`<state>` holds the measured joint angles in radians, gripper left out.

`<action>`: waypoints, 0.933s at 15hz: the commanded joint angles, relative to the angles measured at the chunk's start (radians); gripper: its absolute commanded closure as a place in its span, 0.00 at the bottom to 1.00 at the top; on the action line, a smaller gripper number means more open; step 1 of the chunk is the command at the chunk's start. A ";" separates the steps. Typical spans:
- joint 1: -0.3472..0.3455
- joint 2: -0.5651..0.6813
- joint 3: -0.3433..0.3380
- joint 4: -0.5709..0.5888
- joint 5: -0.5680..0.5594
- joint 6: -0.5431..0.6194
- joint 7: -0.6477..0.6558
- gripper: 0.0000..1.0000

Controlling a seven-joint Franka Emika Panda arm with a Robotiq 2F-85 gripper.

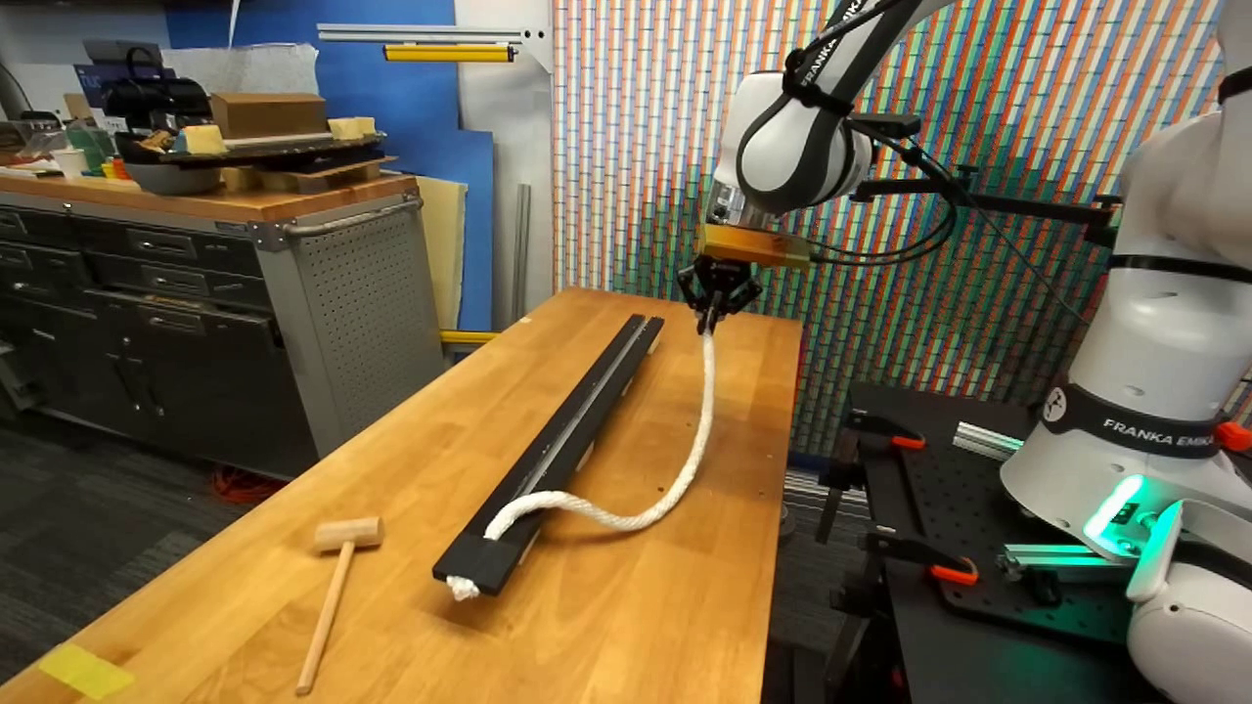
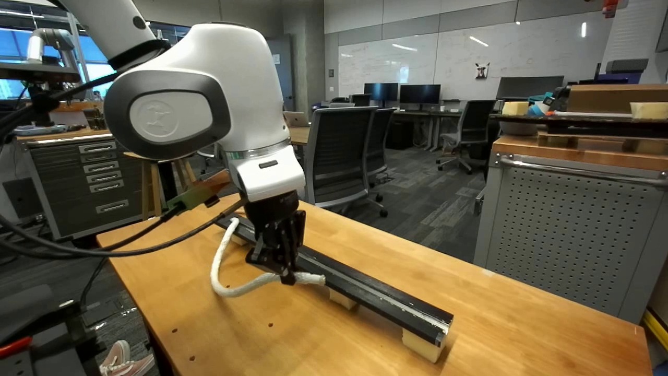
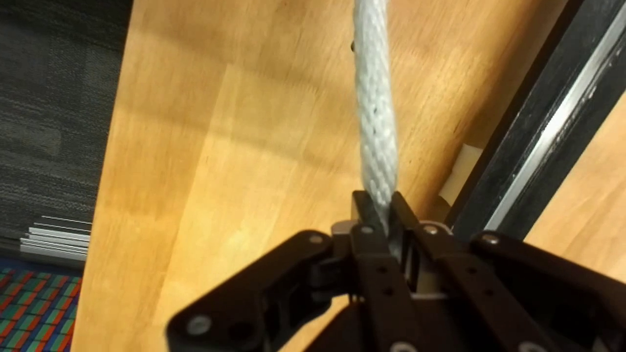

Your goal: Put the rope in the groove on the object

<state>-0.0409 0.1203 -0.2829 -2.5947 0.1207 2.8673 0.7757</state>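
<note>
- My hand [image 3: 382,208] clamps the rope [image 3: 375,98], probably to steer it.
- Far end's tucked in the bar [image 1: 555,435], likely as anchor.
- Groove [image 3: 557,120]: 2 o'clock, wrist view.

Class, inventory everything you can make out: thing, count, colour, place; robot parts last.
table: one, tan, foreground
bar: one, black, raised off the table
groove: one, silvery, along the bar
blocks: at least three, pale, under the bar
rope: one, white, curving off one bar end
mallet: one, tan, on the table
tape: one, yellow, table edge
cabinets: at least two, grey, background
clutter: uncounted, mixed, atop a cabinet
chairs: at least three, dark, background
monitors: at least two, black, background
patterned panel: one, multicoloured, background
arm: one, mostly white, over the table
gripper: one, black, shut on the rope
</note>
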 commanded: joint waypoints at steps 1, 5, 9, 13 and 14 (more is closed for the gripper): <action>-0.043 0.022 -0.020 0.089 -0.035 -0.039 0.035 0.97; -0.075 0.068 -0.035 0.196 -0.026 -0.087 0.044 0.97; -0.109 0.121 0.007 0.293 0.060 -0.175 -0.029 0.97; -0.103 0.201 0.002 0.387 0.061 -0.202 -0.002 0.97; -0.101 0.222 -0.003 0.409 0.059 -0.205 0.008 0.97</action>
<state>-0.1254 0.2723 -0.2935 -2.2812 0.1630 2.6989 0.7757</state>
